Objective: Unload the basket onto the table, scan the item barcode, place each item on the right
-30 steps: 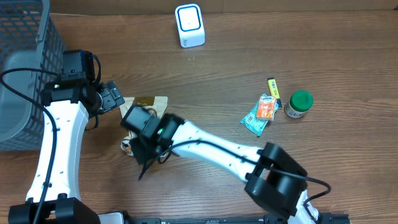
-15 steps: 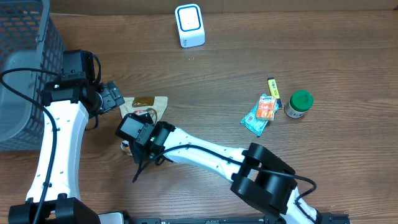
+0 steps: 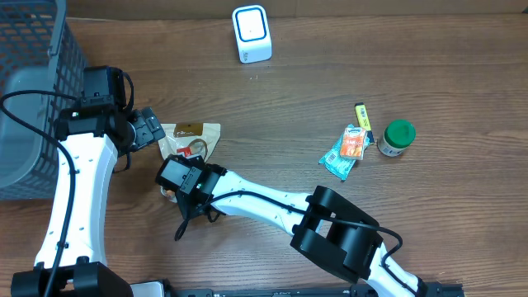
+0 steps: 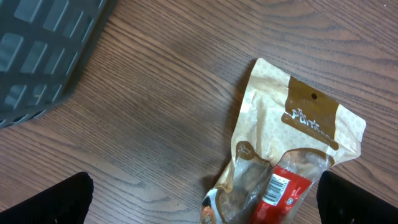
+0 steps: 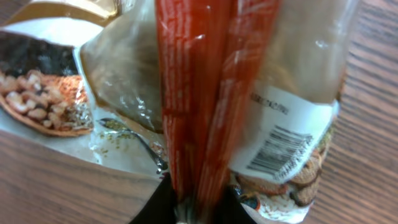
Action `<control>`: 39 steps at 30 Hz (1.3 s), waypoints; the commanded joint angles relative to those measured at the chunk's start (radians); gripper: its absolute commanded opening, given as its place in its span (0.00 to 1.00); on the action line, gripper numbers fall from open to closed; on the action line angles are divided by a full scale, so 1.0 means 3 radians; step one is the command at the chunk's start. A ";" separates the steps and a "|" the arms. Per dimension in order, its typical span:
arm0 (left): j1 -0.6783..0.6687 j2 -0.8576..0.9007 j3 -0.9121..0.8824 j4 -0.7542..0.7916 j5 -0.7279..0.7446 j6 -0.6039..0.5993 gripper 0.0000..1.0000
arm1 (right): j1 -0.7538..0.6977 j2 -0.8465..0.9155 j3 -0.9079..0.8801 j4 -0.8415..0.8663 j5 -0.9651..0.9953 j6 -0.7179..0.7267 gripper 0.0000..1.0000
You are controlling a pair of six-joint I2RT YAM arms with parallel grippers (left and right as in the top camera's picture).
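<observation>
Overhead: a grey basket (image 3: 33, 91) fills the far-left corner of the table (image 3: 330, 82), and a white scanner (image 3: 251, 33) sits at the far edge. Mid-table is bare wood. The snack pouch (image 3: 191, 132) lies left of centre. The left gripper (image 3: 153, 128) is just beside it, jaws spread wide and holding nothing. The right gripper (image 3: 186, 161) is at the pouch's near end.

Left wrist: the pouch lies flat, apart from the basket's corner.

Right wrist: jaws are closing on a red stick packet on the pouch, and the barcode (image 5: 277, 152) shows.

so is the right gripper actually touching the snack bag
Touching. The right wrist view shows the right gripper pinching a red stick packet on the snack bag between its fingertips.
</observation>
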 commanded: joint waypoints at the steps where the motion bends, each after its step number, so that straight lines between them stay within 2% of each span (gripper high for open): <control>1: -0.0023 0.0022 -0.0008 0.0004 -0.0032 0.0013 1.00 | -0.0112 -0.0112 0.0008 -0.0065 0.0047 0.0033 0.04; 6: -0.0023 0.0022 -0.0008 0.0005 -0.0033 0.0013 1.00 | -0.0320 -0.0439 0.0008 -0.0267 0.0046 -0.0161 0.04; 13: -0.0023 0.0022 -0.0008 0.0005 -0.0033 0.0013 1.00 | -0.0614 -0.0738 0.0008 -0.0614 -0.0446 -0.1331 0.04; 18: -0.0023 0.0022 -0.0008 0.0005 -0.0033 0.0013 1.00 | -0.0856 -0.0754 0.0006 -0.0821 -0.0666 -0.1654 0.04; 25: -0.0023 0.0022 -0.0008 0.0005 -0.0033 0.0013 1.00 | -0.1233 -0.0760 0.0006 -0.1172 -0.1268 -0.2387 0.04; 34: -0.0024 0.0022 -0.0008 0.0226 0.0085 -0.0125 1.00 | -0.1687 -0.0760 0.0006 -0.1470 -0.2202 -0.3017 0.04; 37: -0.0023 0.0022 -0.0008 0.0449 0.0406 -0.0264 1.00 | -0.1815 -0.0760 0.0006 -0.1605 -0.2444 -0.3166 0.04; 39: -0.0024 0.0022 -0.0008 0.0478 0.0930 -0.0262 1.00 | -0.1886 -0.0760 0.0006 -0.1678 -0.2581 -0.3264 0.04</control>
